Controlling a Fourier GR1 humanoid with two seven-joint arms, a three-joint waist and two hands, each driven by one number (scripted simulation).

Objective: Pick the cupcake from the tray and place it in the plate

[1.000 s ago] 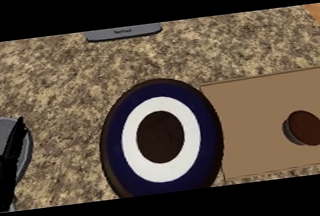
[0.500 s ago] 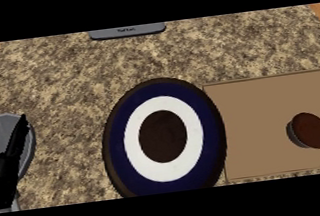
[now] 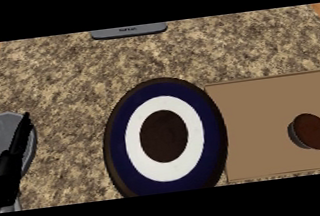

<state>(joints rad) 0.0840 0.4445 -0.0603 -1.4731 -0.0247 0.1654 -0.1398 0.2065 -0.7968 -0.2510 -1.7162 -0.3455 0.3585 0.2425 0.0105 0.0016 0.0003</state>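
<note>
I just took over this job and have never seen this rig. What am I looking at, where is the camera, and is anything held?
The camera sits at the robot's head and looks steeply down at a granite counter. The black shape in front of a round grey object at the lower left is the robot's left hand, open and resting, holding nothing. The right hand is not in view. In the middle lies a round plate with dark blue and white rings and a dark centre. To its right is a flat brown tray, and the cupcake sits on it, untouched. At the counter's far edge lies a small grey object that I cannot identify.
</note>
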